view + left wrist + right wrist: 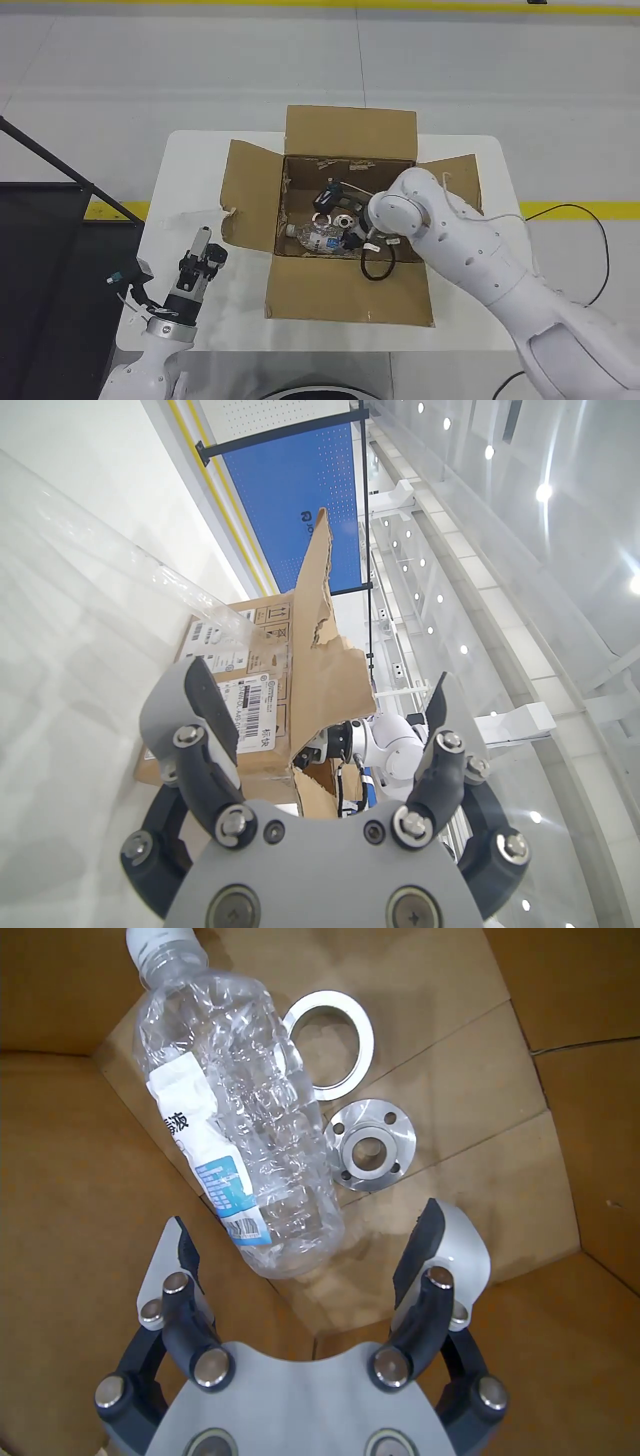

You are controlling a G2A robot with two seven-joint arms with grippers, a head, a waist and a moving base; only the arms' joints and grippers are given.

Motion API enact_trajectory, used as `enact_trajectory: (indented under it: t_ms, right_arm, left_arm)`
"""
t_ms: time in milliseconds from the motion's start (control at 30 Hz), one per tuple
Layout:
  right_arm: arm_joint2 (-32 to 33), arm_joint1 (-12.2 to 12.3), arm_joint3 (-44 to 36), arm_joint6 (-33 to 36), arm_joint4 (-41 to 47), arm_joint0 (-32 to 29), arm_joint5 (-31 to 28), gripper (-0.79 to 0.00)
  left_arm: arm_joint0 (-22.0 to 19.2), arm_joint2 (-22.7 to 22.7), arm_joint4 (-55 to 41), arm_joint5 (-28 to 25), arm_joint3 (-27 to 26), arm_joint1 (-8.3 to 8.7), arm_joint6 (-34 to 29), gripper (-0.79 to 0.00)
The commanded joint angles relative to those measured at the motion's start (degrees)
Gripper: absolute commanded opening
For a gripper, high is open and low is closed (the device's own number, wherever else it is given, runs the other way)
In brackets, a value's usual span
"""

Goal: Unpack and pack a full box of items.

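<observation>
An open cardboard box (350, 140) with spread flaps stands mid-table. On its floor lie a crushed clear plastic bottle (235, 1128) with a white cap, a flat metal ring (332, 1045) and a metal flange (370, 1144) with bolt holes. My right gripper (310, 1248) hangs open inside the box, the bottle's base lying between its fingers without contact. In the top view the right arm (420, 215) covers part of the box, with the bottle (320, 238) beside it. My left gripper (325, 705) is open and holds nothing, low over the table left of the box (250, 680).
A black cable (378, 262) loops over the box's front wall. A strip of clear plastic (190, 213) lies on the white table (470, 150) near the left flap. Black netting (50, 270) borders the table's left.
</observation>
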Motion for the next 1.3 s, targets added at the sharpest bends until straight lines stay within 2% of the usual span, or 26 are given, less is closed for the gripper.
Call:
enact_trajectory:
  t_ms: [0,67,100,133,200,367,467,633,667,767,833,1033,1267]
  right_arm:
    - [-0.39,-0.24,-0.07,1.03,-0.32,0.0,-0.11,0.0]
    - [-0.88,-0.52,0.01,2.06,-0.77,0.03,-0.01,0.0]
    - [-1.04,-0.68,0.13,2.32,-0.83,0.06,0.12,-0.08]
    - [-1.2,-0.85,0.28,2.51,-0.77,0.04,0.08,-0.126]
    - [-1.56,-1.2,0.92,3.3,-0.65,0.14,0.05,-0.105]
    - [-2.55,-2.24,2.77,3.98,-1.34,0.63,0.58,-0.154]
    - [-2.96,-2.83,3.97,3.47,-2.21,0.92,1.0,-0.246]
    - [-3.36,-3.69,5.77,2.18,-3.19,1.08,0.97,-0.323]
    - [-3.34,-3.84,6.11,2.08,-3.16,1.11,0.93,-0.406]
    - [-3.22,-4.18,6.88,1.89,-3.24,1.22,0.66,-0.533]
    - [-2.91,-4.28,7.09,1.9,-3.17,1.31,0.45,-0.779]
    - [-0.85,-3.74,5.38,1.88,-2.54,0.94,-1.4,-0.785]
    - [4.35,-1.1,0.15,2.63,-2.26,-1.57,-3.56,-0.785]
  left_arm:
    - [0.0,0.0,0.0,0.0,0.0,0.0,0.0,0.0]
    - [0.0,0.0,0.0,0.0,0.0,0.0,0.0,0.0]
    - [0.0,0.0,0.0,0.0,0.0,0.0,0.0,0.0]
    - [0.0,0.0,0.0,0.0,0.0,0.0,0.0,0.0]
    - [0.0,0.0,0.0,0.0,0.0,0.0,0.0,0.0]
    - [0.0,0.0,0.0,0.0,0.0,0.0,0.0,0.0]
    - [0.0,0.0,0.0,0.0,0.0,0.0,0.0,0.0]
    - [0.0,0.0,0.0,0.0,0.0,0.0,0.0,0.0]
    - [0.0,0.0,0.0,0.0,0.0,0.0,0.0,0.0]
    - [0.0,0.0,0.0,0.0,0.0,0.0,0.0,0.0]
    - [0.0,0.0,0.0,0.0,0.0,0.0,0.0,0.0]
    - [0.0,0.0,0.0,0.0,0.0,0.0,0.0,0.0]
    - [0.0,0.0,0.0,0.0,0.0,0.0,0.0,0.0]
